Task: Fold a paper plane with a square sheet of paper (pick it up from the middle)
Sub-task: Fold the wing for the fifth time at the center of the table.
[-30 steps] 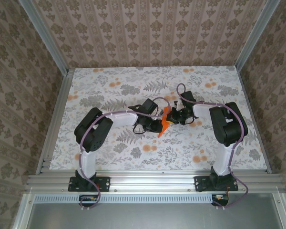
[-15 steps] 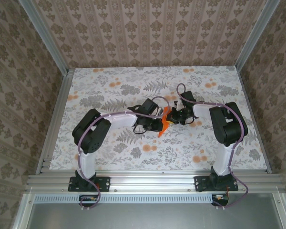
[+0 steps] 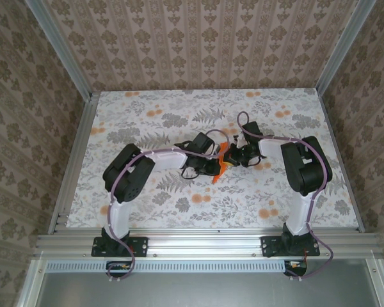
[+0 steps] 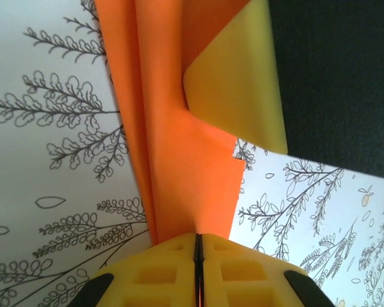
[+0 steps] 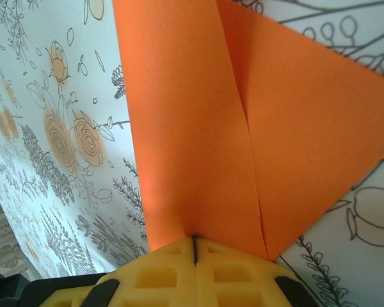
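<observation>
My left claw (image 4: 196, 246) is nearly closed on the orange paper (image 4: 185, 160); the yellow pads meet with only the thin edge between them. My right claw (image 5: 194, 246) is closed on the opposite side. The paper is between the two claws, over the middle of the flowered tabletop (image 3: 147, 115), and it is folded in several layers with a centre crease. I judge it very light and thin, soft to bend, easy to tear or wrinkle. A hold on the layered part near the crease seems best, with a gentle pull, because loose single flaps may slip or curl.
</observation>
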`<state>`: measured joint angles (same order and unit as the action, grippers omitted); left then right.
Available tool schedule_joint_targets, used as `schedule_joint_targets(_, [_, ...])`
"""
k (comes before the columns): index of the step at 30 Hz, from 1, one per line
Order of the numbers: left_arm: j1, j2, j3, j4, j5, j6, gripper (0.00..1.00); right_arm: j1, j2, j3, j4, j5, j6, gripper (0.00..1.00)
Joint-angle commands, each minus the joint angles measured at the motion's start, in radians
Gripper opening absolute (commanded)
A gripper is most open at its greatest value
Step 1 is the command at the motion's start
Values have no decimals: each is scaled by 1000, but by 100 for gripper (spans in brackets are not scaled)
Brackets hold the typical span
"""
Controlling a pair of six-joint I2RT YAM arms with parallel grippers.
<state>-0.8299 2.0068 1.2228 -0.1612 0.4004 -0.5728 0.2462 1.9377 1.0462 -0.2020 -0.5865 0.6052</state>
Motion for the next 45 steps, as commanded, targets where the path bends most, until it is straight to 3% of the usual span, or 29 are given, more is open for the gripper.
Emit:
schedule_joint_targets(1, [-12,-36,-71,-103,60,14,10,4,129,-57,-134,252,8,2])
schedule_joint_targets(23, [-80,-54,-125,-220,48,96,9,4,142,-53,-140,269,17,2])
schedule_joint_targets(45, [-113,-134,-123,-232,29,72,8,4,138,-57,-142,275,17,2])
